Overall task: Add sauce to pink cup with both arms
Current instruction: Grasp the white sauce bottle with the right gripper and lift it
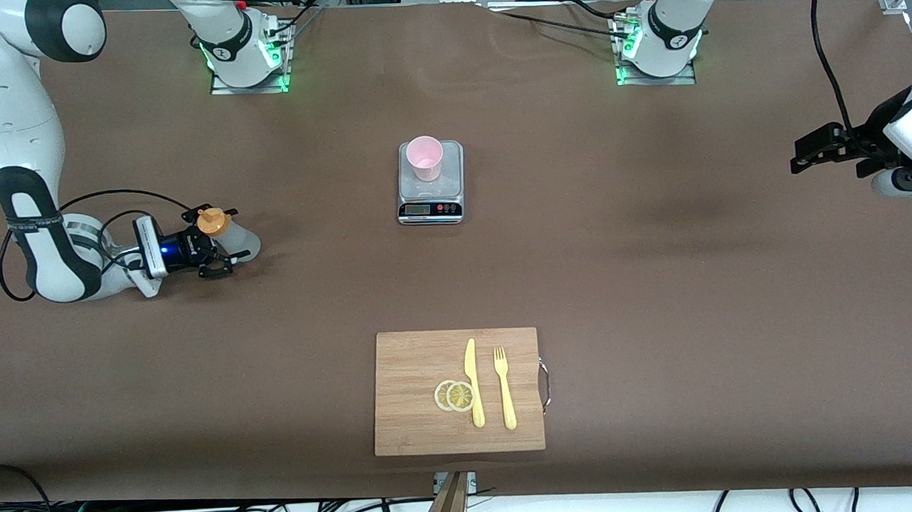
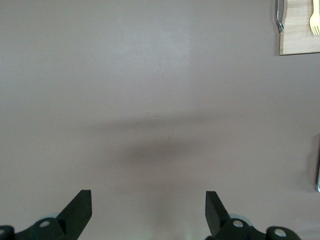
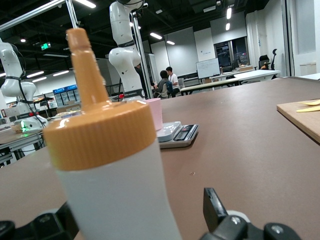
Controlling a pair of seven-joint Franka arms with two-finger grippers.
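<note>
Translucent whitish plastic squeeze bottle with ribbed orange nozzle cap stands upright on the matte brown tabletop toward the right arm's end. Right gripper, low and level with the tabletop, has its jaws spread wide on either side of the bottle, not closed on it. Pale pink tapered plastic cup stands on the small steel kitchen scale mid-table; contents cannot be told. Left gripper waits in the air over bare tabletop at its own end, jaws wide apart, holding nothing. Nearer the camera lies a rectangular wooden cutting board carrying a yellow plastic knife, fork and two lemon slices. Wide bare tabletop lies between bottle and scale.
</note>
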